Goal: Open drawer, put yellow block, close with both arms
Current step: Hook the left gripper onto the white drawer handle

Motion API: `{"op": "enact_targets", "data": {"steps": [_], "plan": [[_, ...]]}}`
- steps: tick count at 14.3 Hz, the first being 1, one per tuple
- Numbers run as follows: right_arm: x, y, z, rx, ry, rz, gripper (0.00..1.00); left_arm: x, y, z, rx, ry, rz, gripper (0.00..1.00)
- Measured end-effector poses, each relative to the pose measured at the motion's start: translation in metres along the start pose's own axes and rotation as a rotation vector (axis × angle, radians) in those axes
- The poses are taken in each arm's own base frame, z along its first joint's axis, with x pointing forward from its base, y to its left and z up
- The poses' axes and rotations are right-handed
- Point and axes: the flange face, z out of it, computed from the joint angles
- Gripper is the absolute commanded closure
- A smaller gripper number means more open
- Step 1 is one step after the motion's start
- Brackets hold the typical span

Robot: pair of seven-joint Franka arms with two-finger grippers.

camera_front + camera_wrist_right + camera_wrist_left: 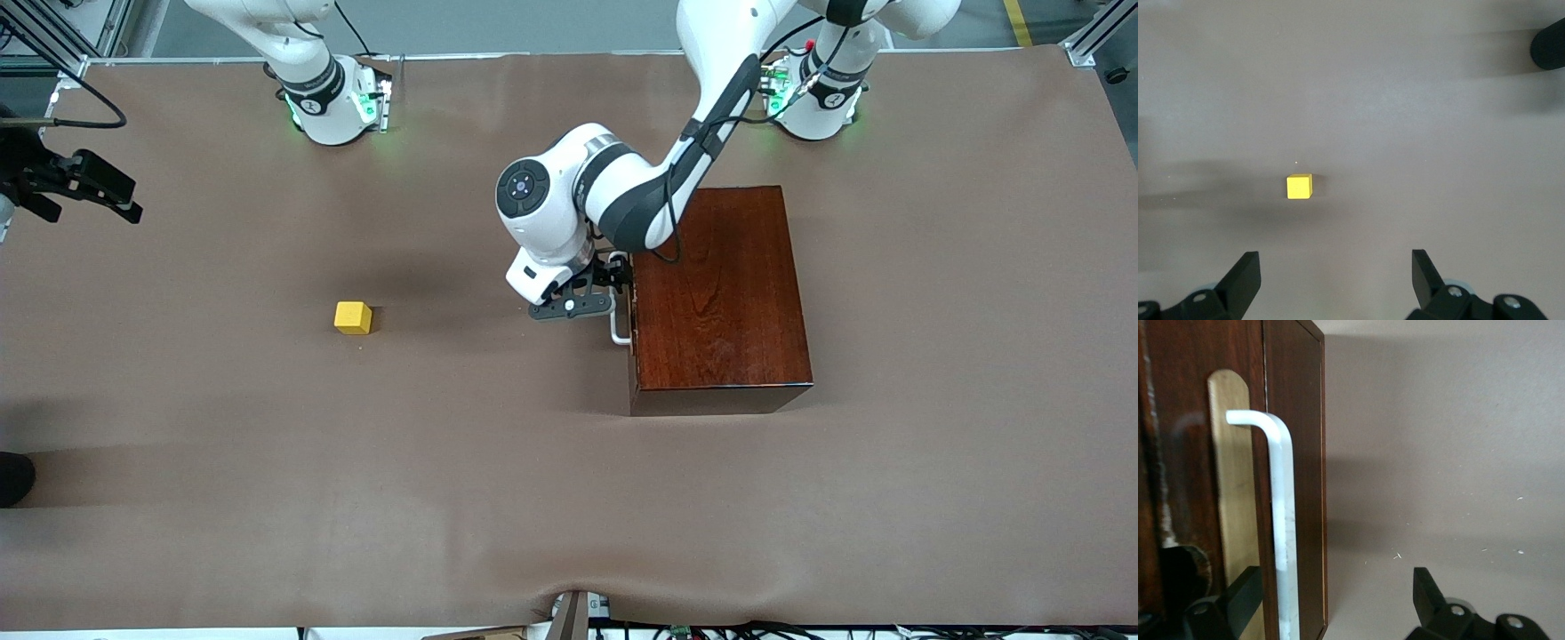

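Reaching from its base at the table's edge, the left arm (711, 98) bends down in front of the wooden box (720, 293), the landmark here. The left gripper (605, 289) sits right at the box's drawer (1295, 453), which is closed flush with the box. In the left wrist view its fingers (1245, 593) are spread apart, one on each side of the white handle (1281, 520), with the bar between them. They are open around the bar; no finger can be seen pressing on it.

The yellow block (353, 317) lies on the brown table cover (569, 498), well apart from the box, toward the right arm's end of the table and about as near the front camera as the handle. Nothing touches it.

The right arm (307, 62) waits. The right gripper (93, 187) hangs in the air at the edge of the front view, far from the box, above the table's end. In the right wrist view its fingers (1245, 277) stand wide open and hold nothing, and the block (1299, 186) shows on the cover below them.
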Motion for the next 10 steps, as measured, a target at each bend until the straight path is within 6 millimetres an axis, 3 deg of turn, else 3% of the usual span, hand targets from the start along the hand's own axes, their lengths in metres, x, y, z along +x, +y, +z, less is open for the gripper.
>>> {"op": "enact_targets", "data": {"steps": [10], "plan": [[0.0,0.0,0.0,0.0,-0.003,0.0,0.0,0.007,0.01,0.01,-0.047,0.04,0.002,0.0]]}}
